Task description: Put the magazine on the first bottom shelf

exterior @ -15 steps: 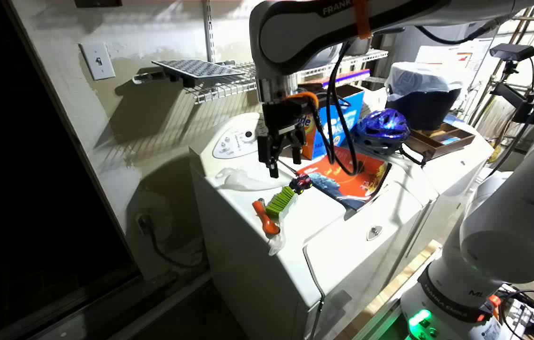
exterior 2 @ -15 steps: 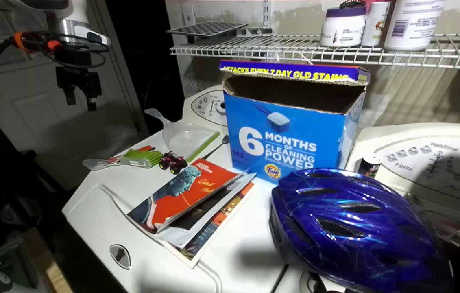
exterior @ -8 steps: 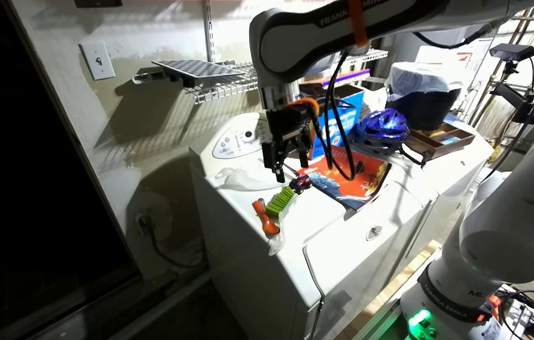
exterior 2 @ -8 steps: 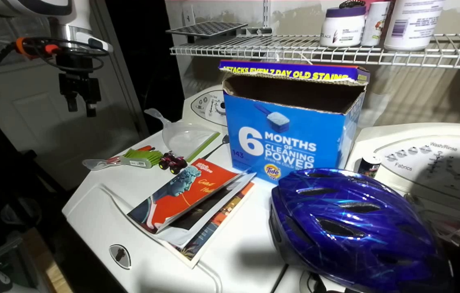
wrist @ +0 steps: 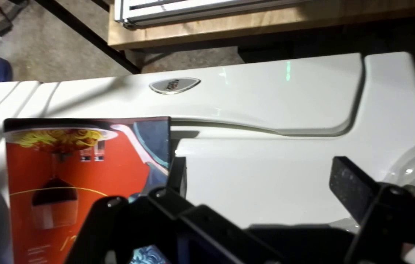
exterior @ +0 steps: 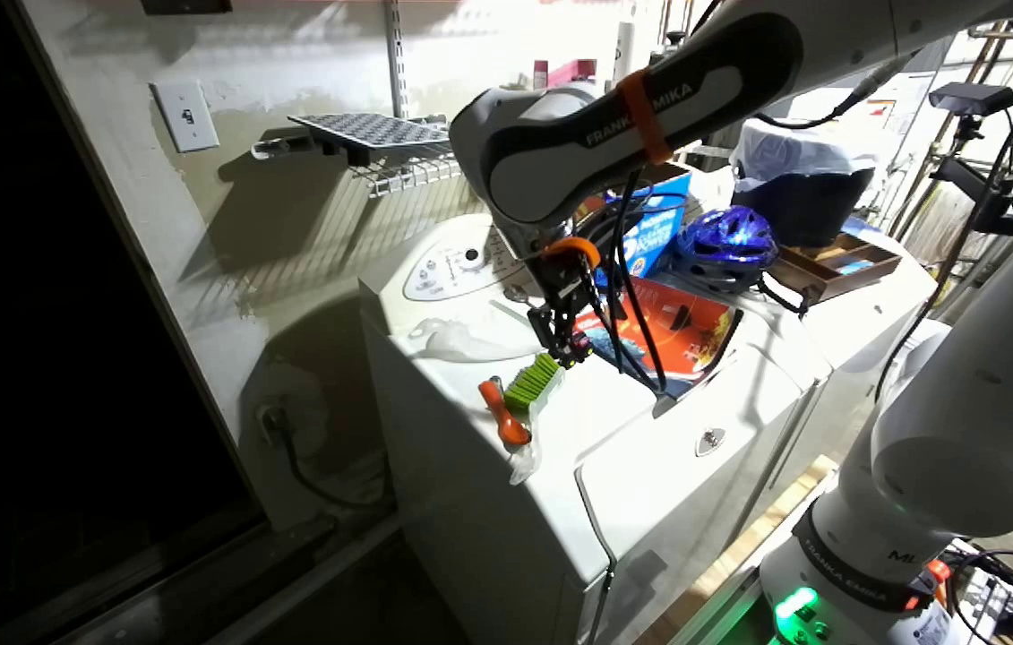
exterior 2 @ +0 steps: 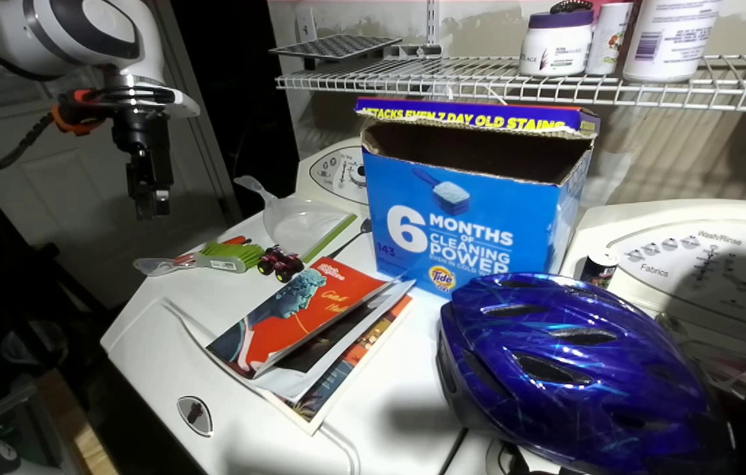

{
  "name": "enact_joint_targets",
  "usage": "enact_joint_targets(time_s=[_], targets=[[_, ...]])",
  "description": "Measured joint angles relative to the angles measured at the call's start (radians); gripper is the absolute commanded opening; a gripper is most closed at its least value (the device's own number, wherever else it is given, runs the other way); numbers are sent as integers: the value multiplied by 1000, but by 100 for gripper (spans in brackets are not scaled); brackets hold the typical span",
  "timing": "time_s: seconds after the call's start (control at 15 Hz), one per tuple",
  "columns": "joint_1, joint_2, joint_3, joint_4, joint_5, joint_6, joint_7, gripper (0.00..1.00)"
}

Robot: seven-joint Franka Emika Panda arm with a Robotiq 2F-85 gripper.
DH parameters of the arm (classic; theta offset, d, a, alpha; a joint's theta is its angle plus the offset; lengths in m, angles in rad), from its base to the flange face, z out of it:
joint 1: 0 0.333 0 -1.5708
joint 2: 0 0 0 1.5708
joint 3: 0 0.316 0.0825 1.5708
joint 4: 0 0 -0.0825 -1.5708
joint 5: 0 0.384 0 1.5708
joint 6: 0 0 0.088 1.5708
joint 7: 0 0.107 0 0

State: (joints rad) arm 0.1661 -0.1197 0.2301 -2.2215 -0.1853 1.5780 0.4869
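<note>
Above the counter (wrist: 247, 157), the claw (wrist: 260, 181) hangs spread, gripping nothing; in the wrist view the magazine (wrist: 93, 172) lies on the counter, left of it, long axis front to back, so the coming move likely runs sideways. An exterior view shows what the wrist view lacks: papers (exterior 2: 340, 359) jutting from under it, the wire shelf (exterior 2: 452, 82) beyond.

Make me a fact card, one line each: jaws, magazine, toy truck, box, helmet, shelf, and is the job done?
Jaws: open, holding nothing
Magazine: orange-red, on the white machine
Truck: toy, beside the green brush
Box: blue front, top open
Helmet: shiny blue, near the box
Shelf: wire, jar on it
Job: not done; magazine isn't on the shelf
</note>
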Motion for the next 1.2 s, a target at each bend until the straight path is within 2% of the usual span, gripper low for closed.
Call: enact_joint_targets(time_s=[0.27, 0.67, 0.8, 1.2], targets=[[8, 54, 16, 0, -136, -77, 78, 100], [10, 70, 18, 1, -156, -88, 83, 100], [9, 83, 12, -4, -188, -56, 24, 100], [12, 149, 8, -51, -463, 117, -51, 100]])
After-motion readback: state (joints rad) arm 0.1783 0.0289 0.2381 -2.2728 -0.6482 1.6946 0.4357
